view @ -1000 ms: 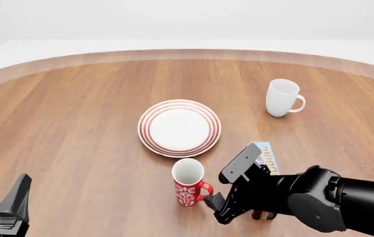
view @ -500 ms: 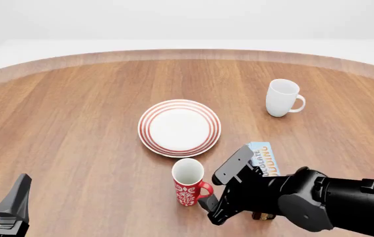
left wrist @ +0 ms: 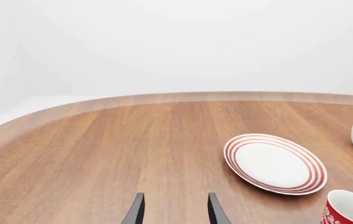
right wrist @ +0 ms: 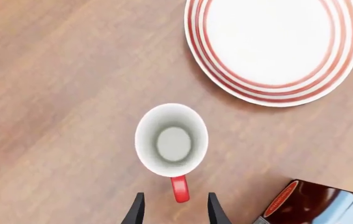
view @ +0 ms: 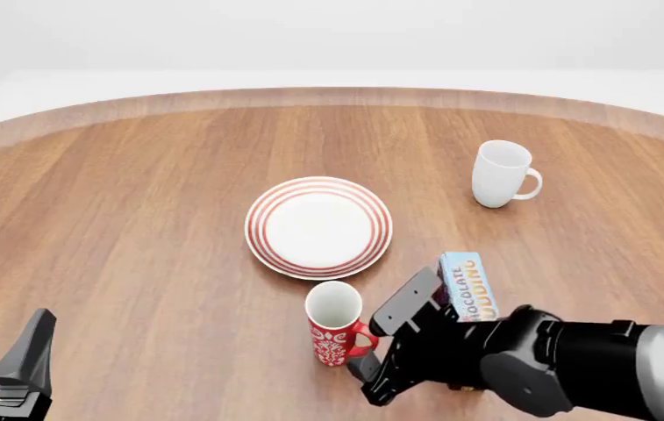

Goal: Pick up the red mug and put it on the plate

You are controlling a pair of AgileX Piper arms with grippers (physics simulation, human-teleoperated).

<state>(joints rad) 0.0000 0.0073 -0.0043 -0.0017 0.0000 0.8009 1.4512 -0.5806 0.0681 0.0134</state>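
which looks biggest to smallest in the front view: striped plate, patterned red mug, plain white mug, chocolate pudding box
1. Round white plate with red rings, clearly widest.
2. Red mug with white pattern and plain white mug: look alike; red sits nearer the camera, so unsure.
3. Blue chocolate pudding box: partly hidden behind the arm, so unsure.

A bare simulated test scene, not a furnished room: a round wooden table [view: 132,202] set against blank white walls [view: 332,35] (featureless, evenly lit throughout).

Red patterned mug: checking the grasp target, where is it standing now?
In the front view the red patterned mug stands upright on the wooden table, near-centre, just nearer than the red-ringed white plate, its handle towards the right gripper.
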